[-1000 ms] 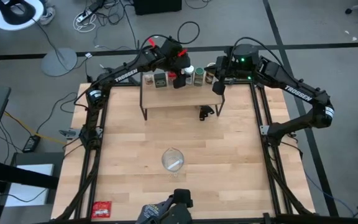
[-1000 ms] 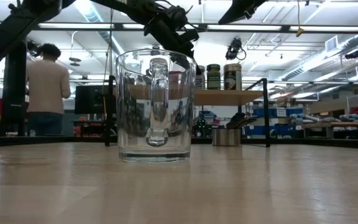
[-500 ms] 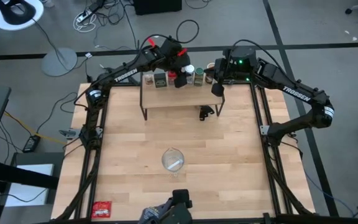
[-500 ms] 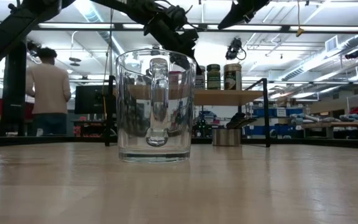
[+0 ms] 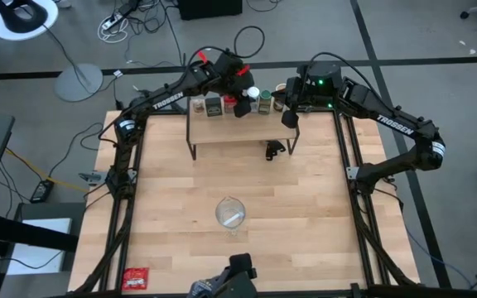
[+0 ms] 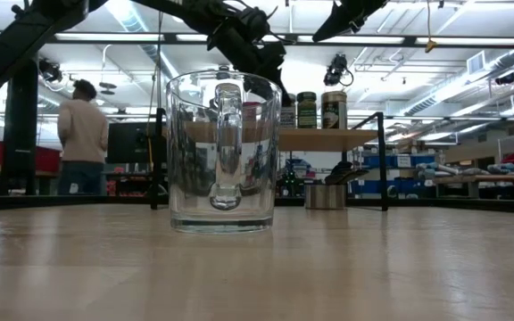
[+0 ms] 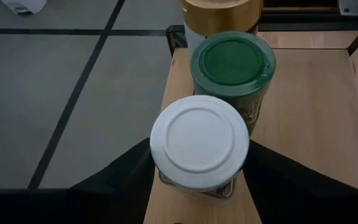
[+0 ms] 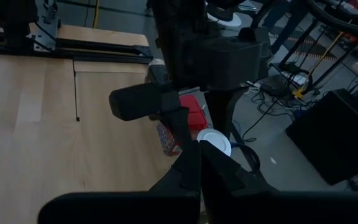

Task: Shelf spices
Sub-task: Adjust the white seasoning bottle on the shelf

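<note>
The shelf stands at the table's far side. A row of spices is on its plank: a tan-lidded jar, a dark green tin, a red tin, a green-lidded jar and a gold-lidded jar. My left gripper is over the row's middle, shut on the white-lidded jar. Whether that jar's base rests on the plank I cannot tell. My right gripper hangs shut and holds nothing, above the shelf's right end. My left gripper pinches the white-lidded jar between its two fingers, one on each side of the clear body just under the lid. The fingers come from the table's left, slanting down. The jar stands upright beside the green-lidded jar.
A clear glass mug stands mid-table and fills the low view's middle. A small metal cup with a black part sits under the shelf's right end. A flat red packet lies at the near left corner.
Neither arm nor any spice has visibly moved. A person beyond the table has stepped a little to the right in the low view.
</note>
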`<state>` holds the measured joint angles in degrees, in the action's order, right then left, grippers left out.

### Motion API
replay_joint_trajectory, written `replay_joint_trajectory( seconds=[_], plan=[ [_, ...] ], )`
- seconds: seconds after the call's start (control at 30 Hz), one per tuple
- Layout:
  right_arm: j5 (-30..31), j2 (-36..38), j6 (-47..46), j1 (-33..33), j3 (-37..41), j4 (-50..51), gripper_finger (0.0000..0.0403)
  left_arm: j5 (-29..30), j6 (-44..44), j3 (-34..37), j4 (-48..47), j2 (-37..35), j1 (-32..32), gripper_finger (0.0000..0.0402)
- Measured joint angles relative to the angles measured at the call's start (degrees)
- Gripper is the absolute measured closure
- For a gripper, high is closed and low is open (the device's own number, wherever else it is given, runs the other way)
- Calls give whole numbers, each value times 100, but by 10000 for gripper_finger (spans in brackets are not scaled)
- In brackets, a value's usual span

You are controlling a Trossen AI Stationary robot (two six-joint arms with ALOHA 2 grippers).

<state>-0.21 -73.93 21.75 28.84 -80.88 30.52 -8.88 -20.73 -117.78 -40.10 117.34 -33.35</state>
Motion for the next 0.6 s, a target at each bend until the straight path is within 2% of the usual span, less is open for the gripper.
replay_joint_trajectory(
  seconds=[0.6],
  plan=[
    [2, 0, -137, 0, 0, 104, 403, 131, 16, 0, -13, -2, 46, 167]
  ],
)
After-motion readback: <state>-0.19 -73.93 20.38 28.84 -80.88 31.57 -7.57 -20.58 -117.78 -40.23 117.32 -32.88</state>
